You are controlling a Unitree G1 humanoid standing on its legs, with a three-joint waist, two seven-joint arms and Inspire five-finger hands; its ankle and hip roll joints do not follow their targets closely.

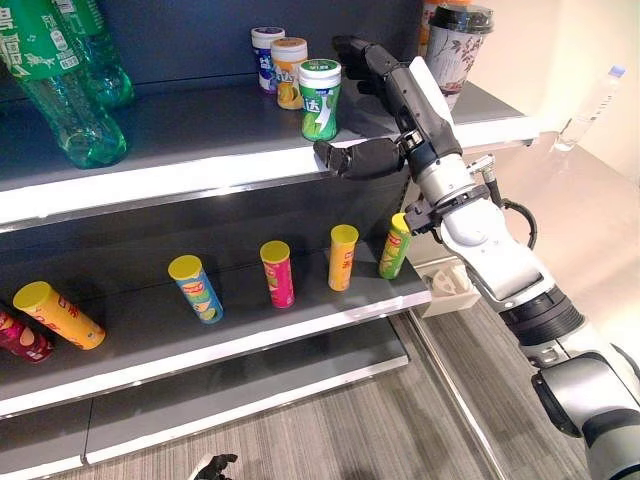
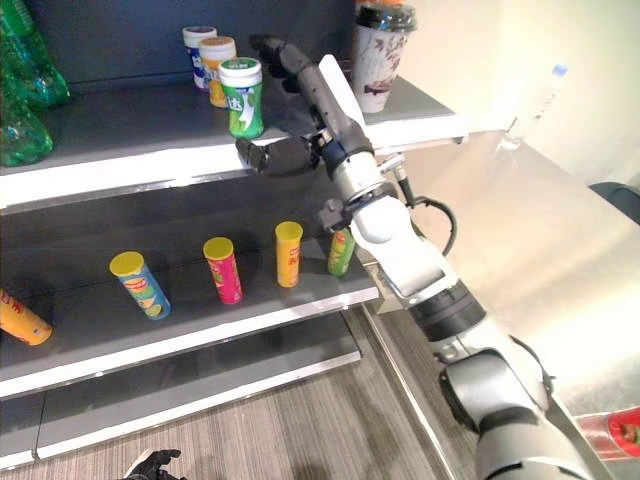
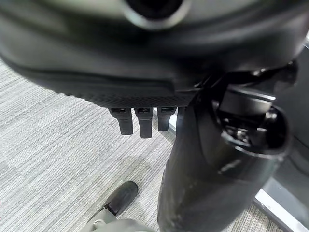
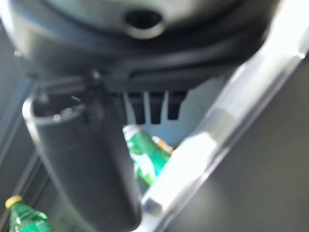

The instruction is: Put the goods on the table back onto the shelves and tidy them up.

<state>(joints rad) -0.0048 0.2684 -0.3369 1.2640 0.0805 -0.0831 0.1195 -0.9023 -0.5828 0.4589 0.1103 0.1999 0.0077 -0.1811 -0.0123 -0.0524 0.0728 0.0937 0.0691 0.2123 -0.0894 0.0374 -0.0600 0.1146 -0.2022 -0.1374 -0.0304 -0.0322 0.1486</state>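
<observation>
Broadly, a dark shelving unit (image 1: 200, 170) takes up the left and middle of the scene, with a pale bench (image 2: 520, 230) running along its right side. On the top shelf, green plastic bottles (image 1: 60, 90) stand at the far left. A tall paper cup with a dark lid (image 1: 455, 45) stands at the shelf's far right corner. Near the middle of that shelf stand three small canisters in a tight group: a green one with a white lid (image 1: 320, 98) nearest the front edge, an orange one (image 1: 288, 70) just behind it, and a blue and white one (image 1: 266, 55) farthest back.

The right robot hand (image 1: 385, 95) reaches over the top shelf just to the right of the green canister; its fingers are stretched out toward the back wall and its thumb (image 1: 355, 158) juts left below the shelf's front edge, so the hand stands wide and holds nothing. I cannot tell whether it touches the canister.

On the middle shelf, a row of slim tubes with yellow lids leans back: an orange one (image 1: 58, 314) at the left, then a blue one (image 1: 196, 287), a pink one (image 1: 277, 272), a yellow one (image 1: 342, 256) and a green one (image 1: 395, 245) by the right forearm.

The left robot hand (image 3: 140, 121) hangs over grey carpet (image 3: 48, 145), fingers loosely straight, holding nothing. A clear bottle (image 1: 592, 105) stands on the bench at the far right.
</observation>
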